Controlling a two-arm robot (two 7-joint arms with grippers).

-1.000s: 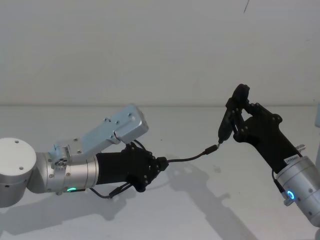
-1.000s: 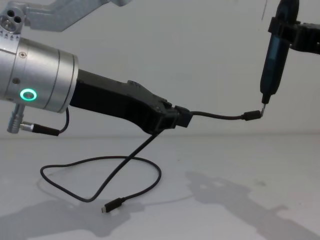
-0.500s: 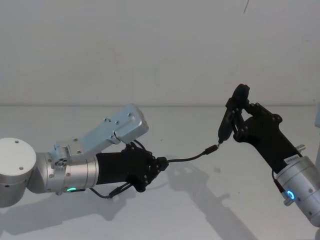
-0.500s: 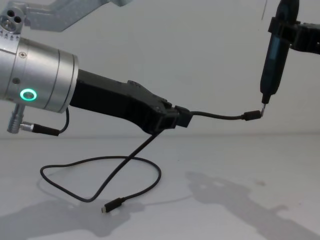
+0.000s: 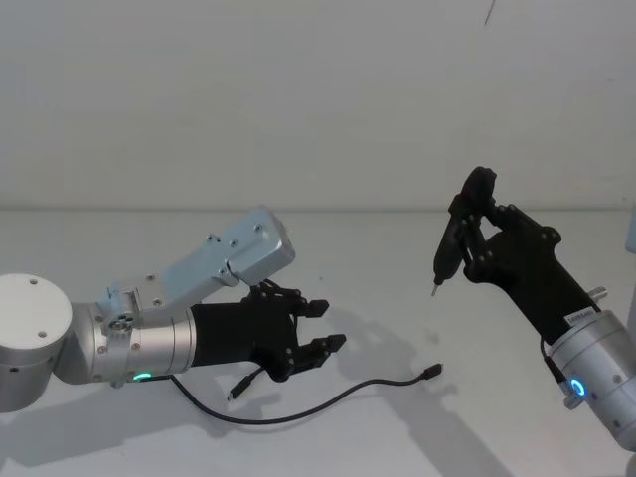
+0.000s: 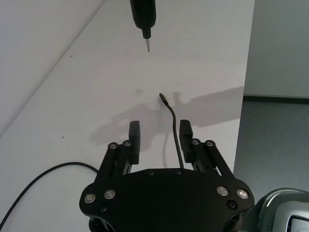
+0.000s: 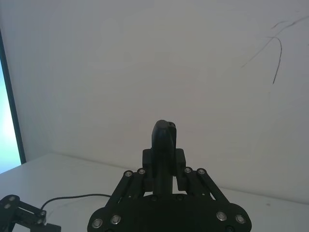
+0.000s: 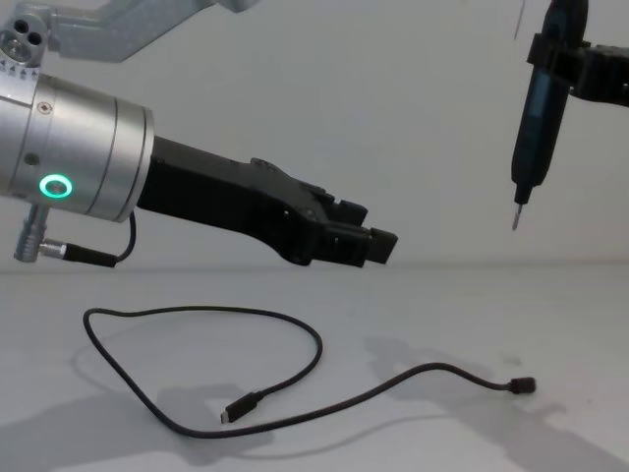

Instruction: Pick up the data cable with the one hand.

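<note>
White table (image 8: pixel 560 315) has the cable (image 8: pixel 319 346) lying limp under the left gripper (image 5: pixel 328 325), which hangs wide open, while the right gripper (image 5: pixel 475 234) clamps a driver (image 8: pixel 536 108); thin and floppy, so I'd pinch mid-length.

Bg: white wall (image 5: pixel 298 99), white table (image 5: pixel 358 258), grey floor (image 6: pixel 275 130).

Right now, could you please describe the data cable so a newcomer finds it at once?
On the white table, below the open black angular left end effector, lies the long thin black data cable; the right end effector holds a slim black tool aloft. The cable sprawls loose, a plug at each end, unlike the short silver-tipped black wire at the left wrist.
</note>
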